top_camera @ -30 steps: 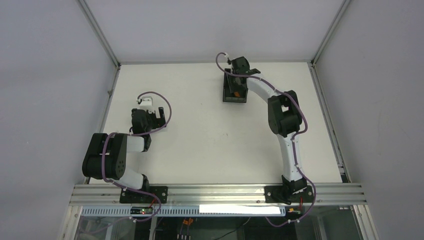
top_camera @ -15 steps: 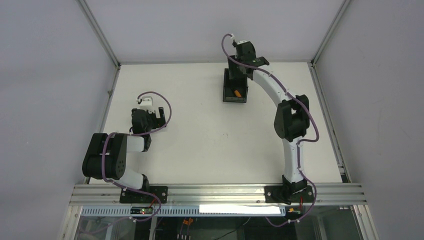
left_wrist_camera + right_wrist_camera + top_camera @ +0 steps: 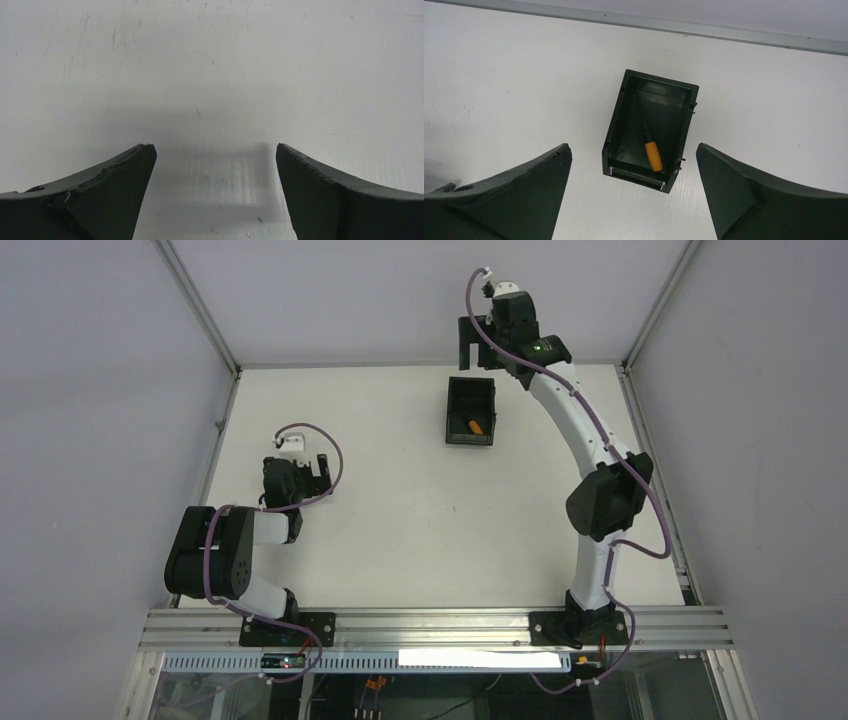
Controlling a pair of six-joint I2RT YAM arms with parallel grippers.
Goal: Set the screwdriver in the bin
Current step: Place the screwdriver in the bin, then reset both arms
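The left gripper [image 3: 212, 147] held its 2 fingers apart over bare table [image 3: 210, 60], well away from the task. The right gripper [image 3: 633, 146], nearer, was spread and empty above the bin [image 3: 615, 125]. The screwdriver [image 3: 653, 154] lay inside the bin, below and between the fingers, its long axis roughly square to the line joining them, with the orange handle nearest.

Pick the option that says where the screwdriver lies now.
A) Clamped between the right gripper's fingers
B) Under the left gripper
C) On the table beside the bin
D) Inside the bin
D: the right wrist view looks down on the screwdriver lying on the floor of the bin, inside its walls, with nothing gripping it.
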